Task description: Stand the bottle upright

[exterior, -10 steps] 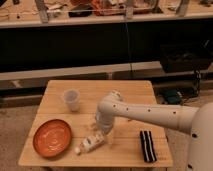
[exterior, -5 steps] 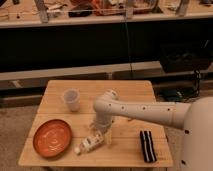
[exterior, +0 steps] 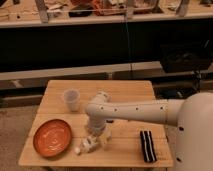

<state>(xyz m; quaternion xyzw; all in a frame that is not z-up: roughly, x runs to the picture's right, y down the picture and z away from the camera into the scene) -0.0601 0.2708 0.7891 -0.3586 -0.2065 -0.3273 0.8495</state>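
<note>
The bottle is small, whitish and translucent with a white cap. It lies on its side on the wooden table, near the front edge, with the cap pointing front left. My white arm reaches in from the right and bends down over it. My gripper hangs right above the bottle's back end, at or touching it.
An orange plate lies at the front left, close to the bottle's cap. A clear plastic cup stands at the back left. A dark striped sponge lies at the front right. Dark shelving stands behind the table.
My arm has swung left, bringing the gripper closer over the bottle. The bottle lies in the same place.
</note>
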